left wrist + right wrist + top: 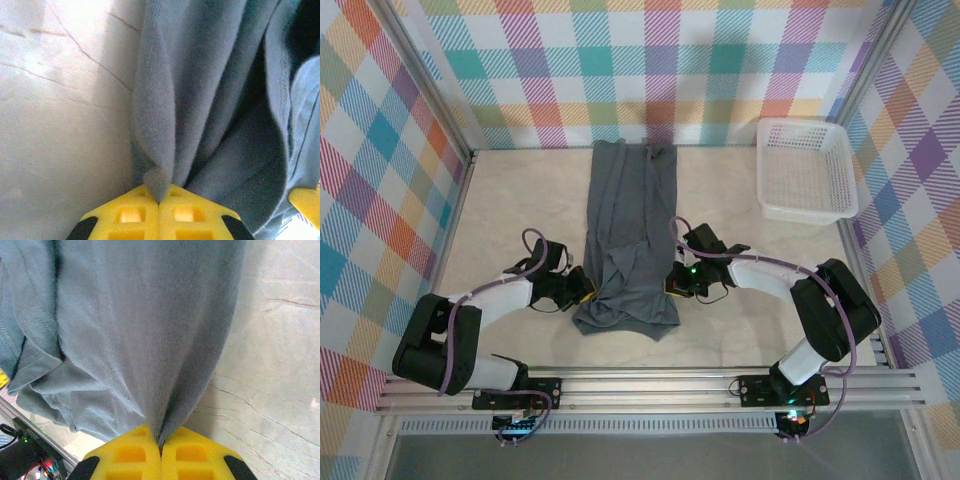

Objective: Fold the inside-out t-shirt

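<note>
The inside-out t-shirt (625, 230) lies mid-counter (520, 200) as a narrow strip, sides apparently folded in. Left and right jaws each clamp its near side edges; crosswise folding looks left to do.

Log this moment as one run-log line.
t-shirt: narrow strip on table, near end bunched | left gripper: shut on its left edge | right gripper: shut on its right edge

Pale cream marble-patterned bench (520, 200), thin brown veins, evenly lit; bright glare at upper left of the left wrist view. Pastel multicolour plaid walls (650, 70) close it in at top, left and right of frame. Silver aluminium rail (650, 385) runs along the bottom. White plastic mesh basket (807, 170) sits at upper right on the bench.
</note>
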Available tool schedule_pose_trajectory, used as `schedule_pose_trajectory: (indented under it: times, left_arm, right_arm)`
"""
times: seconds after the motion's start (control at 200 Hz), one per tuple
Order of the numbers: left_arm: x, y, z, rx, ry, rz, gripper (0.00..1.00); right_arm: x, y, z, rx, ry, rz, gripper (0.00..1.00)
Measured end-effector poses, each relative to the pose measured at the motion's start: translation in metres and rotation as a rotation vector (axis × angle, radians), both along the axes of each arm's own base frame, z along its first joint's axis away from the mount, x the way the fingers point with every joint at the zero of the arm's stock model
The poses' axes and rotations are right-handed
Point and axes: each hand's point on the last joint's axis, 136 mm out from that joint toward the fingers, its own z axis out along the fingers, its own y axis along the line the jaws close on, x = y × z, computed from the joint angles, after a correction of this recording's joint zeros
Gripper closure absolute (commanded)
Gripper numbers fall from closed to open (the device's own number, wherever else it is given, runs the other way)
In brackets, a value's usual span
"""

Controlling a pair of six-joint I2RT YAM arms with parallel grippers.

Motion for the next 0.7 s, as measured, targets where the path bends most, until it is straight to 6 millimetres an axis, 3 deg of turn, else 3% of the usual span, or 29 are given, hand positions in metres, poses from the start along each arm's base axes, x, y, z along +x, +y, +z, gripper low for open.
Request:
schedule_pose_trajectory:
  times: [0.115, 0.3, 0.405, 0.465, 0.54, 0.605, 0.7]
  left_arm:
    - [-0.018, -0.014, -0.002, 0.011, 0.004, -0.055, 1.00]
    - [-0.073, -0.027, -0.011, 0.034, 0.050, -0.118, 1.00]
    - [-0.079, -0.028, -0.004, 0.040, 0.053, -0.112, 1.00]
    - [-0.074, -0.027, 0.005, 0.061, 0.046, -0.101, 1.00]
    - [-0.056, -0.032, 0.030, 0.071, -0.001, -0.089, 1.00]
    - [-0.031, -0.038, 0.061, 0.060, -0.075, -0.073, 1.00]
    - [0.015, -0.035, 0.102, 0.044, -0.187, -0.008, 1.00]
  right_arm:
    - [-0.011, -0.013, -0.008, -0.032, 0.017, -0.006, 1.00]
    - [-0.052, -0.044, -0.007, -0.060, 0.043, 0.010, 1.00]
    - [-0.064, -0.050, 0.001, -0.054, 0.049, 0.018, 1.00]
    - [-0.064, -0.050, 0.008, -0.057, 0.047, 0.021, 1.00]
    - [-0.052, -0.046, 0.025, -0.061, 0.018, 0.022, 1.00]
    - [-0.029, -0.038, 0.050, -0.049, -0.036, 0.006, 1.00]
    - [0.023, -0.031, 0.088, -0.012, -0.137, -0.057, 1.00]
